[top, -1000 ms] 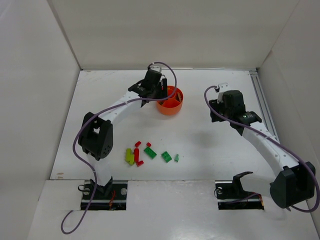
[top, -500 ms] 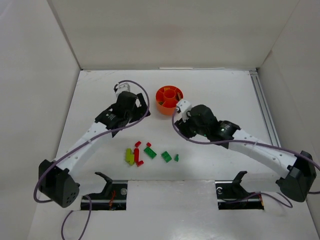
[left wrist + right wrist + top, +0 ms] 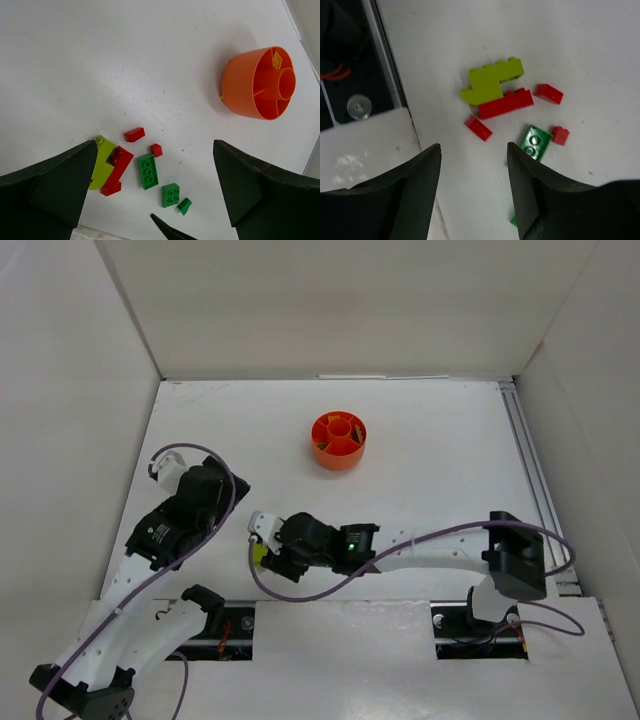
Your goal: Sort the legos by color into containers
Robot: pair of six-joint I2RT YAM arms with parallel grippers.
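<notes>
Legos (image 3: 505,102) lie on the table (image 3: 100,60). My left claw (image 3: 154,146) is spread wide and my right claw (image 3: 474,147) is partly open, both holding nothing.

Bright, even light falls from above. The orange dish (image 3: 338,440) throws only a soft, pale shadow beside it on the white table (image 3: 450,480). In the left wrist view, the left claw (image 3: 155,145) looks dark and slightly blurred.

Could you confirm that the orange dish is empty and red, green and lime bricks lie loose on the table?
Not quite: the left wrist view shows a yellow piece in one compartment of the orange dish; the bricks do lie loose on the table.
</notes>
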